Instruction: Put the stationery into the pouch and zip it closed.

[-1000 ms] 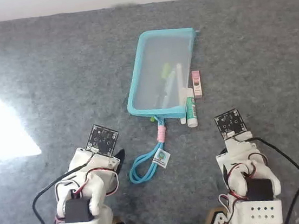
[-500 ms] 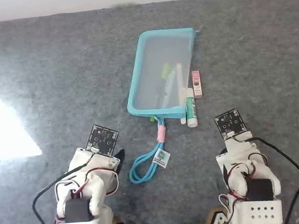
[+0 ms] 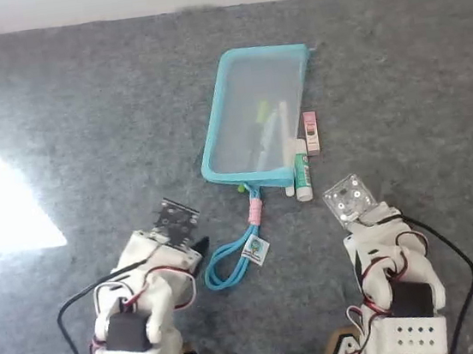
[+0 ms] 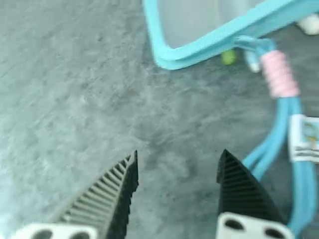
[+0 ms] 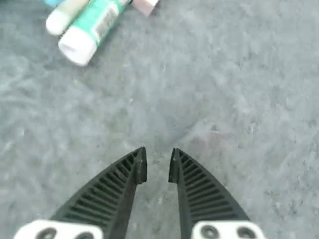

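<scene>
The left gripper (image 4: 178, 157) hangs low over the table (image 3: 57, 121) near the front edge, its two ribbed fingers spread wide with nothing between them. Just beside its right finger lies the blue loop strap (image 4: 294, 164), which carries a small white tag (image 3: 255, 249) and a pink wrap (image 4: 279, 74) where it joins the pouch. The right gripper (image 5: 157, 164) also sits near the front edge; its fingers are barely parted, a narrow slit between the tips, and they grip nothing. A little beyond it lies a green and white glue stick (image 5: 92, 27), with a thinner white tube (image 3: 290, 181) touching it. Both lie along the right side of the pouch at its near corner. A small pink eraser (image 3: 310, 132) lies just beside the glue stick, farther back. The pouch (image 3: 247, 85) is teal with a see-through face and lies flat in the middle of the table, slanting toward the far edge. Through its face a green pen (image 3: 261, 112) and pale pens show inside. Whether the zip is open I cannot tell
</scene>
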Available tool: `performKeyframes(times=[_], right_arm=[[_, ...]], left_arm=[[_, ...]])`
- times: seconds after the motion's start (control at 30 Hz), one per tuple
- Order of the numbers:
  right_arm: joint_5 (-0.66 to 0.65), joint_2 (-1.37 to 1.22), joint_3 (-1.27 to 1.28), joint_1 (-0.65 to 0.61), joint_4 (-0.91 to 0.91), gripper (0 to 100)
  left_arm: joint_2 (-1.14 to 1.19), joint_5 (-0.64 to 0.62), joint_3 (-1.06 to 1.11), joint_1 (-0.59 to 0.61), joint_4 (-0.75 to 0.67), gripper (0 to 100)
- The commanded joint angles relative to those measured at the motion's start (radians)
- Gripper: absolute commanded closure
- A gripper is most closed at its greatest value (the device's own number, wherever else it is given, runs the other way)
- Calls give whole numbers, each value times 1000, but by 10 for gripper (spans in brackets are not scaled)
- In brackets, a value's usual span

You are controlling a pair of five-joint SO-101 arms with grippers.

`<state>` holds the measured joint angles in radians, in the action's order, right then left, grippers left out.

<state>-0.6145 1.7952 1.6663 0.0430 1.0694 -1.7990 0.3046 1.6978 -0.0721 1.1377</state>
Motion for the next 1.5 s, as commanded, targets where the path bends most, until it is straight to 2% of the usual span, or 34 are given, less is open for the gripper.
performKeyframes(times=[0.0, 0.1, 0.17, 0.27, 0.33, 0.43, 0.63, 0.8, 0.97, 1.1, 1.23, 1.47], right_arm=[[61, 7, -58, -1, -35, 901], [61, 5, -126, -7, -2, 900], [68, -2, -183, -7, 30, 900], [117, -90, -302, -18, 84, 900], [144, -216, -388, -59, 81, 900], [170, -481, -545, -151, 79, 900], [276, -1001, -822, -237, 4, 899], [431, -1208, -976, -375, -7, 850], [629, -1348, -1053, -464, -56, 816], [744, -1448, -1083, -625, -102, 815], [758, -1572, -1123, -730, -176, 815], [761, -1750, -1226, -728, -157, 815]], left_arm=[[-18, 8, -15, -150, -28, 754], [-18, 14, -15, -167, -74, 754], [-18, 3, -21, -104, -133, 754], [-12, -124, -128, -41, -124, 754], [-11, -186, -226, -57, -80, 754], [32, -186, -288, -103, -94, 754], [416, -203, -552, -100, -138, 754], [793, -362, -780, 97, -137, 754], [1040, -368, -857, 342, -126, 754], [1137, -431, -863, 559, -193, 754], [1172, -431, -883, 617, -199, 754], [1180, -431, -872, 618, -203, 754]])
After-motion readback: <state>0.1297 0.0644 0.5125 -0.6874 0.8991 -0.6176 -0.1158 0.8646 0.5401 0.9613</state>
